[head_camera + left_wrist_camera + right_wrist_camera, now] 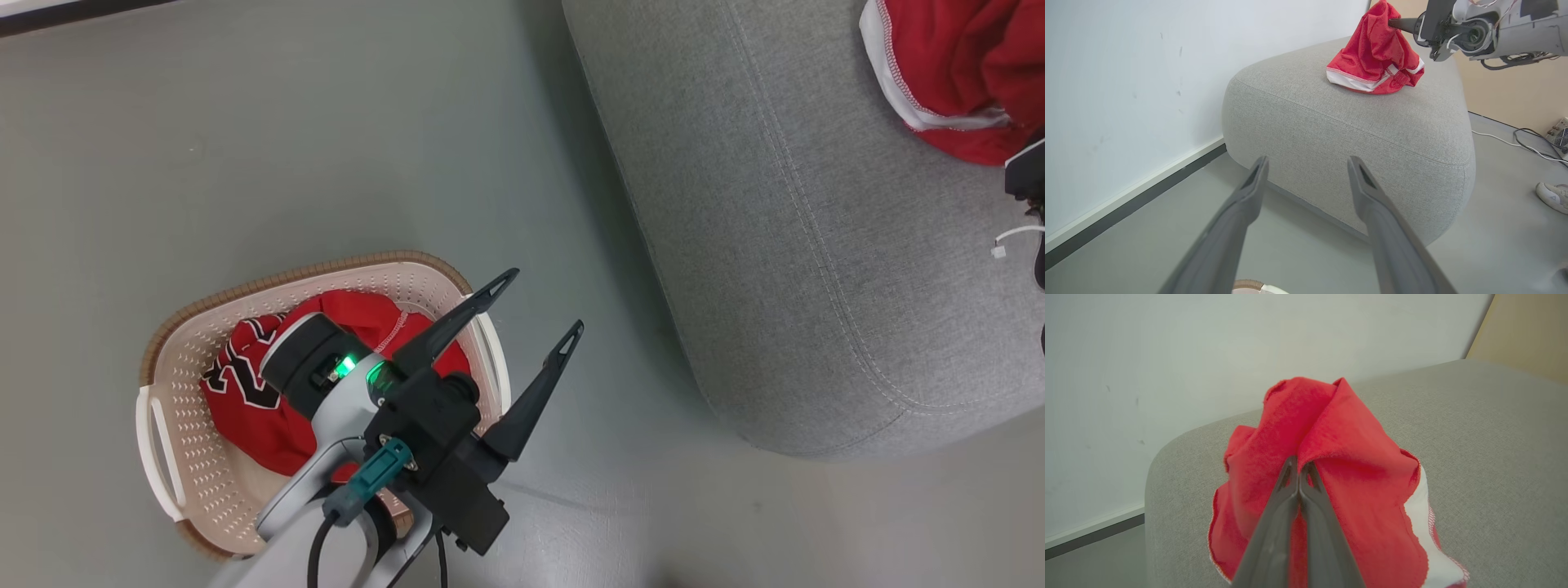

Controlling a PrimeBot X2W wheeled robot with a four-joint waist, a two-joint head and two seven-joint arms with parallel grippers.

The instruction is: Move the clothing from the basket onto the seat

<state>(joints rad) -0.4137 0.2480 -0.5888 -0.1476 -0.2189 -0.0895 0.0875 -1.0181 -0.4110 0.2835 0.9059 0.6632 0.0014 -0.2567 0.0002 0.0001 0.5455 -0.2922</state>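
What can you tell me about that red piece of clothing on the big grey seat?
The red garment is soft, mesh-like fabric with a white band and stitched hem along its lower edge. It stands crumpled in a tent shape on top of the grey seat, with its lower edge resting there. The right gripper is shut on a fold near its top, holding that peak up.

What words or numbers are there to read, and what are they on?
"2": black-and-white print on the red garment in the basket; it looks like a 2, and the rest is crumpled or covered.
Shoe: a small mark, too small to read.
Nothing else is readable.
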